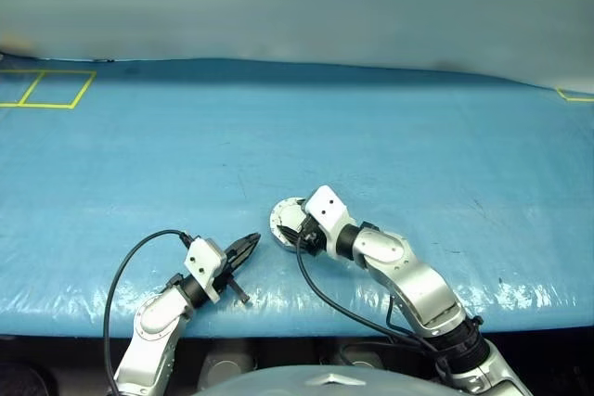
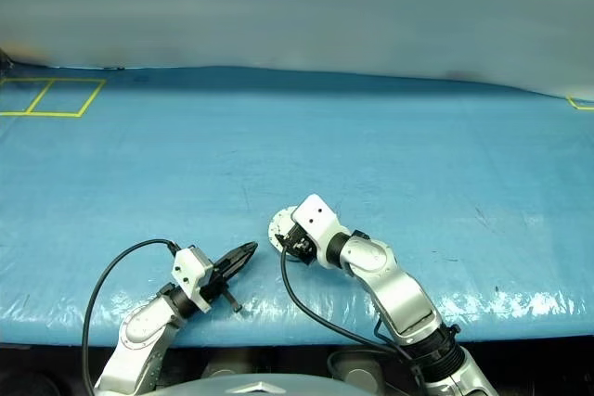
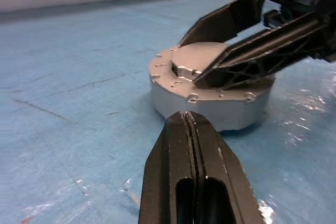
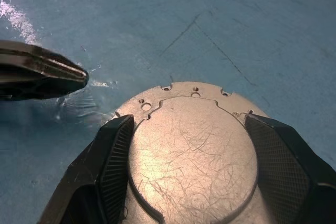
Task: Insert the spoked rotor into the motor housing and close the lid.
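The motor housing (image 3: 210, 107) is a silver round can standing on the blue table near the front edge. The lid (image 4: 194, 150) lies on top of it, plain silver-grey back up. My right gripper (image 4: 188, 121) reaches over it from the right, and its two black fingers (image 3: 252, 51) press against opposite sides of the lid. My left gripper (image 3: 187, 116) is shut and empty, its tip pointing at the housing's side wall (image 1: 283, 218) from the left, a short gap away. The spoked rotor is hidden.
The blue table cover (image 1: 390, 136) stretches wide and bare behind the housing. Yellow tape squares (image 1: 46, 88) mark the far left corner, and a yellow corner mark (image 1: 574, 95) sits at the far right. The table's front edge (image 1: 297, 322) runs just below both grippers.
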{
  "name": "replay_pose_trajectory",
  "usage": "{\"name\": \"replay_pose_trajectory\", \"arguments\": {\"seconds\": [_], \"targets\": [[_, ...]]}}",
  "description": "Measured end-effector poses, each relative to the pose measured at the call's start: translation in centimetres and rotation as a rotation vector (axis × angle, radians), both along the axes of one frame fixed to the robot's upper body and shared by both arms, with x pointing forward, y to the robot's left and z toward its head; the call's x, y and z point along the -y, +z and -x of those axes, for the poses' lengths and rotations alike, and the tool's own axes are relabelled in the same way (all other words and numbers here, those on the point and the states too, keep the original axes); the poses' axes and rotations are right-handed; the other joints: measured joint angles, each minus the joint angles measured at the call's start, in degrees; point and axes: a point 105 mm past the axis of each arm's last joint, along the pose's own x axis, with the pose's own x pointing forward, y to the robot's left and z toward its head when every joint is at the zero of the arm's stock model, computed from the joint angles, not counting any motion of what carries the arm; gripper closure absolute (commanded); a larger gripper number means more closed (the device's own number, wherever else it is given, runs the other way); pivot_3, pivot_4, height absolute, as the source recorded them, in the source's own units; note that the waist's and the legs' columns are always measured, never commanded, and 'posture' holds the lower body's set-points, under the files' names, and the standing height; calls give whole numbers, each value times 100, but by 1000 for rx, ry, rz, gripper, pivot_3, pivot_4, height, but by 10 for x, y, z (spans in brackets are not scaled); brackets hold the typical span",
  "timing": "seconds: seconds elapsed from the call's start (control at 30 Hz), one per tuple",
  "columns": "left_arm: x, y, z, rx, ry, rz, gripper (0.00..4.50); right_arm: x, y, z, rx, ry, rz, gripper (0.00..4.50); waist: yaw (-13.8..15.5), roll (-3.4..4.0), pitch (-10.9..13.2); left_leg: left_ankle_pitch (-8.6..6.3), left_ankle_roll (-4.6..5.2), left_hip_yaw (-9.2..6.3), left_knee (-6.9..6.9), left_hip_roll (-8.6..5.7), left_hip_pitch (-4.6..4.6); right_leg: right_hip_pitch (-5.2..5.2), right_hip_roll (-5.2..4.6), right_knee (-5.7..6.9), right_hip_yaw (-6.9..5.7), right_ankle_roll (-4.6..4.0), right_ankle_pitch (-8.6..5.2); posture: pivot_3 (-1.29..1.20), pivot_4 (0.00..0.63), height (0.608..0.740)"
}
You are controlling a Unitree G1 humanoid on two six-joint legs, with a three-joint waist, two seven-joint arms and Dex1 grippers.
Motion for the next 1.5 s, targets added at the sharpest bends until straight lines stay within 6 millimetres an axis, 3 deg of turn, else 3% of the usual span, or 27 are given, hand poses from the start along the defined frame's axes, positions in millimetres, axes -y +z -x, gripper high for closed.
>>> {"name": "replay_pose_trajectory", "arguments": {"seconds": [0.13, 0.33, 0.73, 1.27, 1.4, 1.5], "targets": [[-22, 21, -34, -121, 223, 196, 4500, -1, -1, 1, -4, -4, -8, 1447, -11, -15, -9, 2, 2, -6, 0, 1, 1, 6, 6, 1, 0, 6, 2, 0, 150, 740], [-13, 45, -50, -345, 122, 399, 4500, -2, -1, 1, -6, -10, -13, 1447, -13, -21, -12, 4, -2, -15, -1, -3, 4, 19, 22, 0, 9, 14, 1, 0, 150, 740], [22, 28, -31, -599, -127, 309, 4500, -3, -1, 0, -7, -18, -18, 1447, -14, -21, -11, 12, -15, -18, -9, -5, 15, 20, 27, 0, 17, 1, 1, 0, 150, 740], [31, 19, -25, -640, -197, 232, 4500, -3, -2, 0, -9, -22, -16, 1447, -8, -20, -12, 12, -16, -18, -11, -5, 16, 19, 12, -1, 15, -4, -1, 0, 150, 740], [33, 19, -27, -637, -208, 224, 4500, -2, -1, 2, -20, -15, -33, 60, 10, -22, -13, 12, -16, -19, -11, -8, 16, 20, 4, -2, 13, -4, 0, 0, 150, 740], [35, 19, -28, -634, -217, 221, 4500, 5, 0, 10, -41, -25, -70, 22, 38, -22, -13, 9, -12, -19, -17, -12, 14, 19, -25, -7, 11, -5, -1, 0, 150, 740]]}}
